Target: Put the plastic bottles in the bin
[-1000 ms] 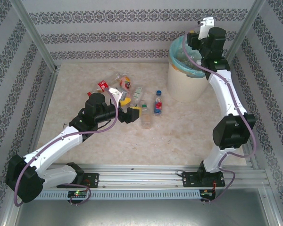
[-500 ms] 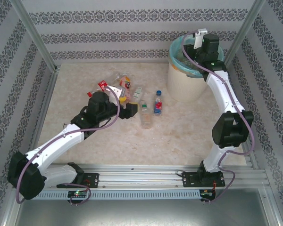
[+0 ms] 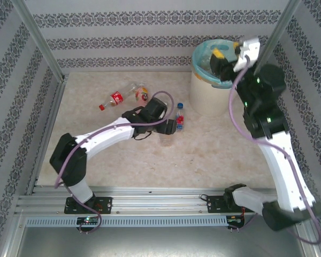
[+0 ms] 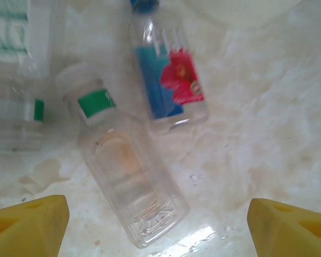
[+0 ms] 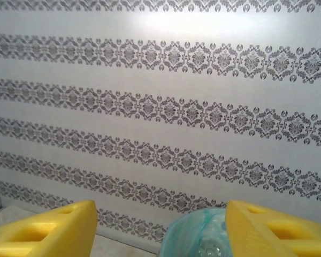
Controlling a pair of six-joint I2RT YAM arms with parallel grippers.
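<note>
Left hand [image 4: 155, 217] hangs wide open and empty just above the bench [image 4: 267, 118], with its two yellow fingers [image 4: 27, 227] at the bottom corners of the wrist view. Between them and a little further out, a clear bottle [image 4: 125, 182] lies on its side. It has a green label and a white cap, and the cap end points away to the left. Neither finger touches it.

Just beside it on the right, further from the hand, a blue-labelled bottle [image 4: 168, 80] also lies on its side, with a pink flower on the label and a blue cap. Whether these two touch I cannot tell. On the left a third bottle [image 4: 13, 64] with green print looks blurred.

In the overhead view, a red-labelled bottle [image 3: 113, 99] with a red cap and an orange-labelled bottle [image 3: 140, 93] lie near each other, further back on the bench and to the left of that arm's wrist. The bin [image 3: 206, 101] stands at the far right of the bench, well apart from those two and near the blue-labelled bottle.

Right hand [image 5: 160, 227] is raised over the bin's mouth, its fingers spread with nothing between them. Its own camera looks at the patterned wall [image 5: 160, 107], and the bin's turquoise liner [image 5: 192, 235] shows low down between the fingers.
</note>
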